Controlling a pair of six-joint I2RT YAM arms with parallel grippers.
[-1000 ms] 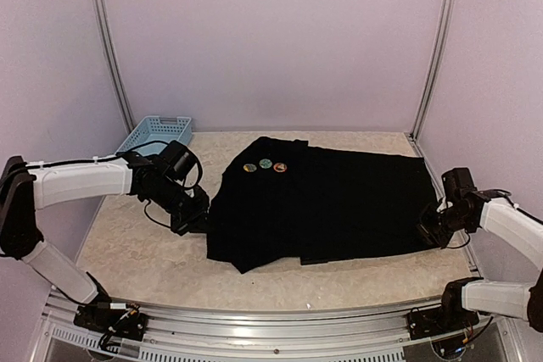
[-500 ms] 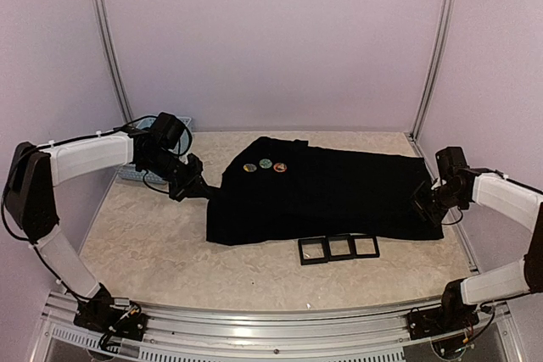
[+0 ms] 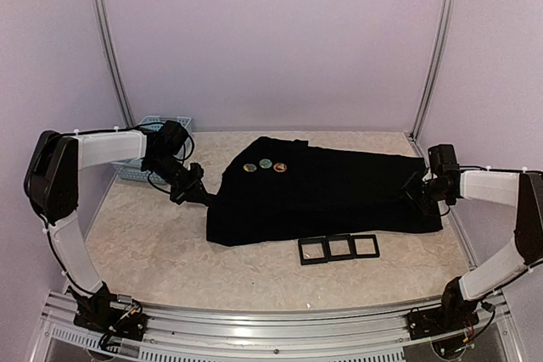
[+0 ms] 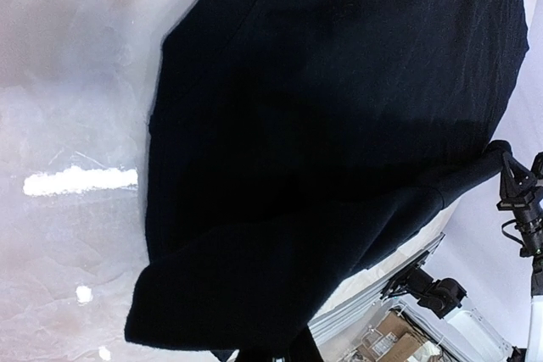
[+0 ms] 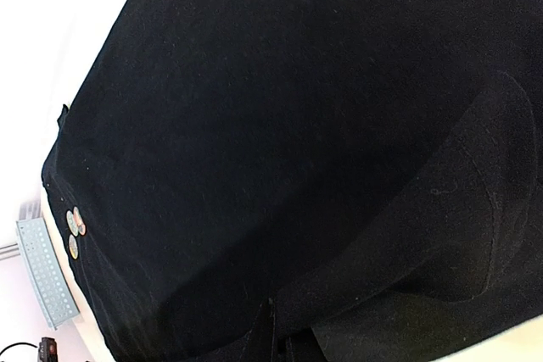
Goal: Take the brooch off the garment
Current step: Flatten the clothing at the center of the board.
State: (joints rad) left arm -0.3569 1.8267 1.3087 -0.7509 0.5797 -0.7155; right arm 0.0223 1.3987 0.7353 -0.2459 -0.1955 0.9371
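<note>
Since a second ago the garment's near edge has been drawn toward the back of the counter [image 3: 144, 252]. That has uncovered three black square frames [image 3: 338, 248], which now lie just beside its near hem. Both arms have drawn back with it. The left fingers [image 3: 195, 195] pinch the garment's left edge, and the right fingers [image 3: 422, 194] pinch its raised right corner. Three round brooches [image 3: 265, 165] sit in a row on the garment's far left part.

Only the top view shows the frames. The right wrist view catches the brooches, tiny, near the light-blue basket [image 5: 41, 273]. The left wrist view shows mostly black cloth, with the right fingers at the far corner. In both wrist views, that arm's own fingertips show at the bottom edge.
</note>
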